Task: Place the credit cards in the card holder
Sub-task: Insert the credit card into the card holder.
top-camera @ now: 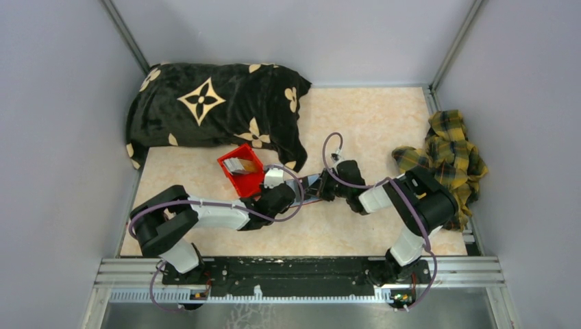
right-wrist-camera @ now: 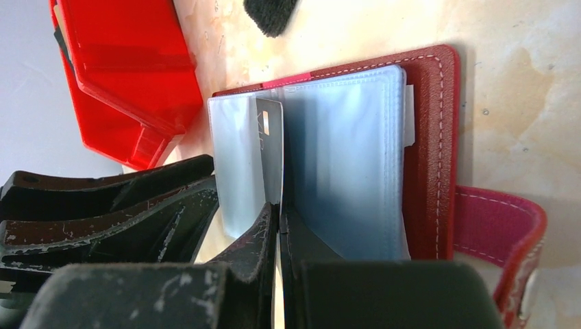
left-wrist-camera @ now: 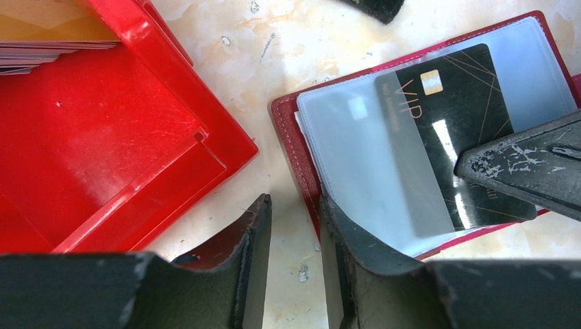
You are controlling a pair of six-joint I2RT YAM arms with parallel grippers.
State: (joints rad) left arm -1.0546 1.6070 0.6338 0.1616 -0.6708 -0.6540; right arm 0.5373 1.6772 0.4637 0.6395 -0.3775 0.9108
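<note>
Card holder (left-wrist-camera: 286, 144) lies flat and wide open on the pale table (left-wrist-camera: 308, 41), clear sleeves facing up, right between the two arms and just beside the red bin (left-wrist-camera: 137, 123). And look at the right gripper (right-wrist-camera: 277, 212): jaws pinched tight together on a black VIP card (left-wrist-camera: 466, 116), holding it over the open sleeves. From the left wrist view one edge of that card looks tucked under a clear pocket. From the right wrist view it shows edge-on, standing up out of the fingers. Left gripper (left-wrist-camera: 294, 205) sits low at the near edge, jaws apart with nothing between them but bare table, and one finger overlaps the red leather border. Over in a corner of the bin, the other credit cards (left-wrist-camera: 48, 51) sit in a stack, well apart from the action.
</note>
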